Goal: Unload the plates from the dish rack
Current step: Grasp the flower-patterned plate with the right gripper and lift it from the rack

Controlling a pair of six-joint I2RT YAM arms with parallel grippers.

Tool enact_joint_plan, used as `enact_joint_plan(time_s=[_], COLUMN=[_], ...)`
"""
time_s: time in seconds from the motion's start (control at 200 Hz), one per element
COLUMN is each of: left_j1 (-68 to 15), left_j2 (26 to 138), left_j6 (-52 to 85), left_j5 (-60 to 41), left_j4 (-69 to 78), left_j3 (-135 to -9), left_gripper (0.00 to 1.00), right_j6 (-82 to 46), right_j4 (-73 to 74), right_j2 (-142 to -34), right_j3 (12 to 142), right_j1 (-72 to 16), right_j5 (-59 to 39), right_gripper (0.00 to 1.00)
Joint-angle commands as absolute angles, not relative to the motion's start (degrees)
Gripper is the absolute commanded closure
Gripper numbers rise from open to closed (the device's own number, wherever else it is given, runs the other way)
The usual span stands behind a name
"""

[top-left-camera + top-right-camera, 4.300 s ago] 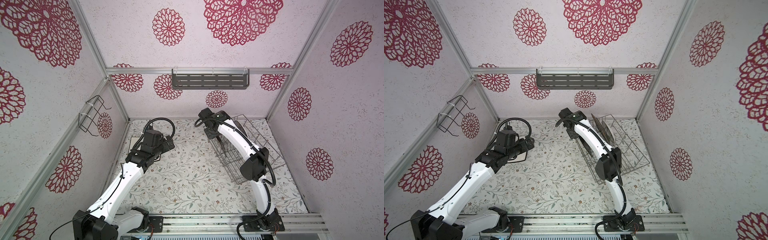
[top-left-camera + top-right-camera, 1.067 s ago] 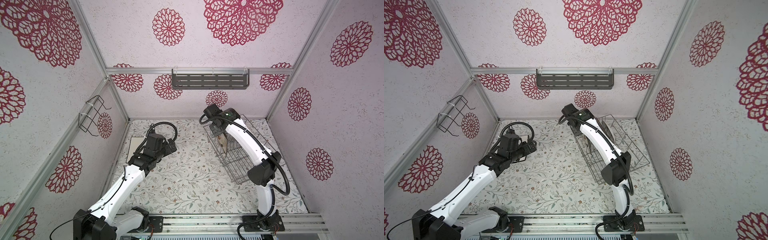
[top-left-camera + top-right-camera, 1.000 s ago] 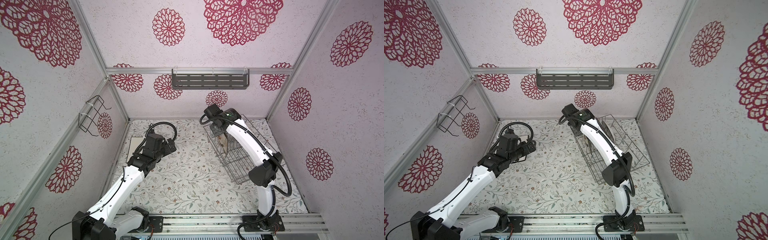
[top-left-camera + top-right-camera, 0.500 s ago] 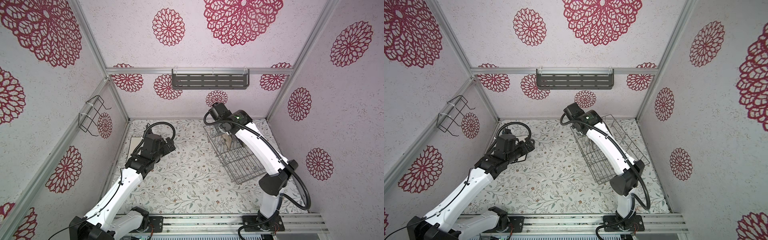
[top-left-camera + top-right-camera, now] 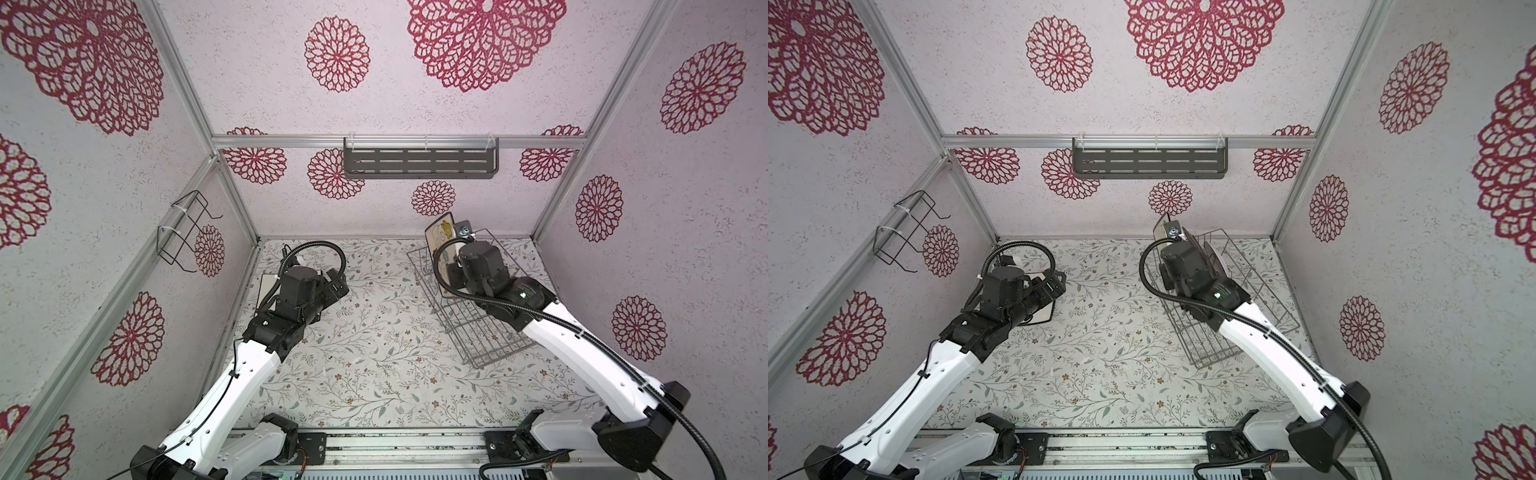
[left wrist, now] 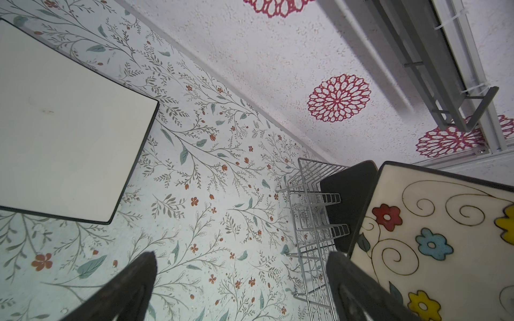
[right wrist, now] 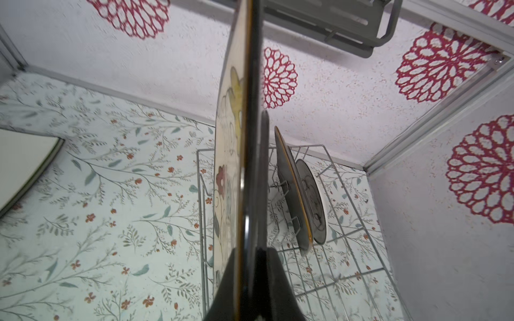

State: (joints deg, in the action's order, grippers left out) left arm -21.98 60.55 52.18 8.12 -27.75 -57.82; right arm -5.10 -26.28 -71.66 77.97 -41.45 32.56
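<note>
My right gripper [image 5: 453, 272] [image 7: 251, 253] is shut on the lower edge of the cream floral plate [image 5: 439, 232] [image 7: 230, 166] and holds it upright above the far end of the silver dish rack [image 5: 478, 332] [image 7: 333, 266]. A black plate [image 6: 347, 200], a dark orange-rimmed plate [image 7: 292, 194] and a round plate [image 7: 314, 200] stand in the rack. My left gripper [image 5: 336, 286] [image 6: 242, 258] is open and empty, well above the table. A white square plate [image 5: 268, 286] [image 6: 64, 139] lies flat beside it.
A dark grey slotted shelf [image 5: 419, 162] hangs on the back wall. A black wire holder [image 5: 183, 237] is fixed to the left wall. The walls close in on three sides, and the rack sits near the right wall.
My right arm has risen, lifting the floral plate up out of the rack. The left arm has barely moved, staying open.
</note>
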Motion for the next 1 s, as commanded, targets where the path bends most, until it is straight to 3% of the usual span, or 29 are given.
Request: enact_joint_plan(time_s=[0.0, 0.34, 0.686, 0.991], left_j1=[-21.98, -21.63, -20.31, -20.42], left_j2=[59.71, 59.45, 58.48, 57.35], left_j6=[53.39, 57.93, 66.65, 76.53], left_j5=[7.43, 4.12, 0.26, -0.78], left_j4=[-25.54, -20.52, -10.3, 2.84], left_j3=[-59.59, -57.3, -50.89, -43.14], left_gripper=[0.0, 0.01, 0.01, 0.0], right_j6=[-9.39, -24.62, -45.23, -50.7], right_j4=[-0.12, 24.21, 47.93, 59.96], right_j2=[-64.06, -56.89, -59.01, -62.0], right_j3=[75.47, 56.58, 45.06, 41.52], right_j1=[-41.48, -41.46, -41.48, -41.74], right_j5=[33.41, 32.24, 31.63, 33.1], right_gripper=[1.0, 1.0, 1.0, 1.0])
